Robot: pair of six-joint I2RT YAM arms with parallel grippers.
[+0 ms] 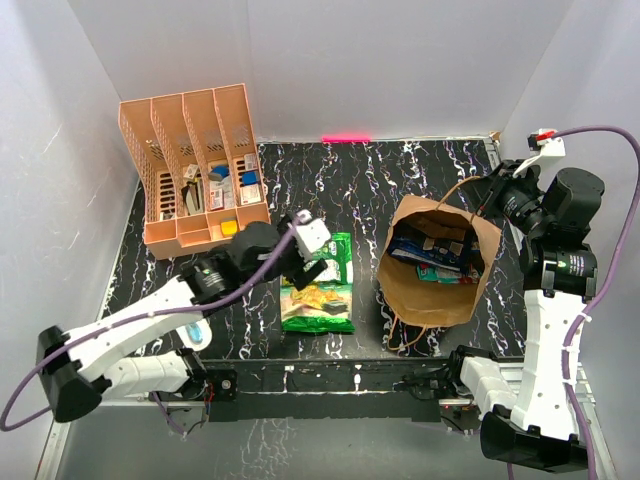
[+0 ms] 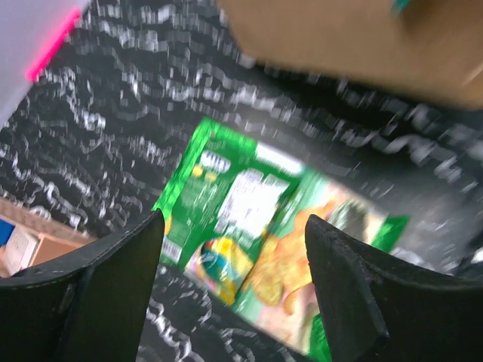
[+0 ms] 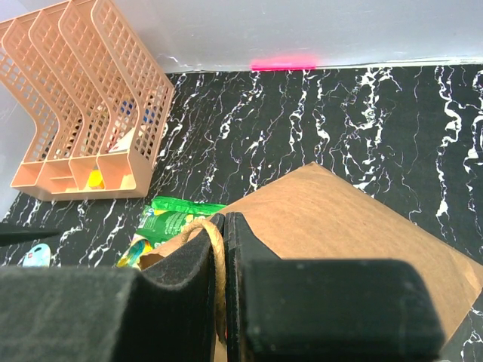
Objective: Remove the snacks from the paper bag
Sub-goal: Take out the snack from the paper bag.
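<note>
The brown paper bag [image 1: 435, 280] stands open right of centre, with blue, green and white snack packets [image 1: 440, 252] inside. My right gripper [image 1: 492, 190] is shut on the bag's twisted handle [image 3: 216, 260] at its far right rim; the bag's side [image 3: 332, 219] shows in the right wrist view. One green snack packet lies on the table left of the bag, with chips printed on it; it also shows in the left wrist view [image 2: 256, 226]. My left gripper [image 1: 318, 262] is open and empty just above this packet.
A peach-orange file organiser [image 1: 195, 165] with small stationery stands at the back left. A light-blue and white oval gadget [image 1: 196, 333] lies under the left arm. White walls close in the black marbled table [image 1: 350, 180]. A pink tape mark [image 1: 345, 137] is at the back edge.
</note>
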